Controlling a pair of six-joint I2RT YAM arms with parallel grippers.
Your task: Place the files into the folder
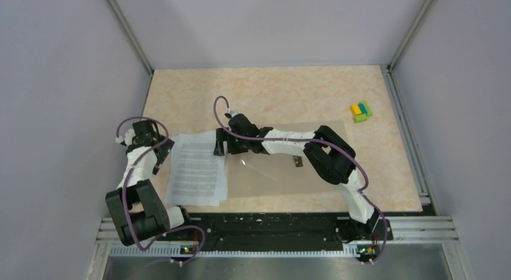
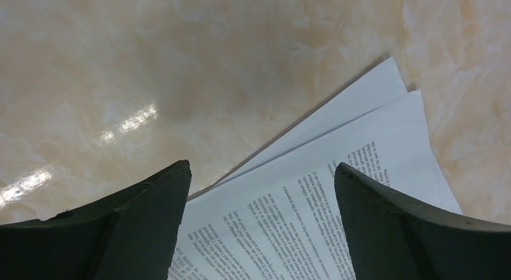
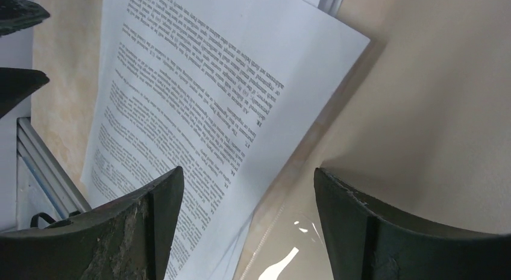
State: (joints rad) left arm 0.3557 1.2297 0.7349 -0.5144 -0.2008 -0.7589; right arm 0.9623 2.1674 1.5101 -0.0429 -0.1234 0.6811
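The files lay flat on the table, left of centre and towards the near edge. The sheets were slightly fanned, with two corners showing apart in the left wrist view. The folder lay flat just to their right, with a small metal clip on its surface. In the right wrist view the right edge of the files appeared to lie over the folder.

The left gripper stood at the far left corner of the files with its jaws wide apart, and it held nothing. The right gripper stood over the far right edge of the files. Its jaws were also wide and it gripped nothing.

A coloured block cluster sat well apart at the far right.
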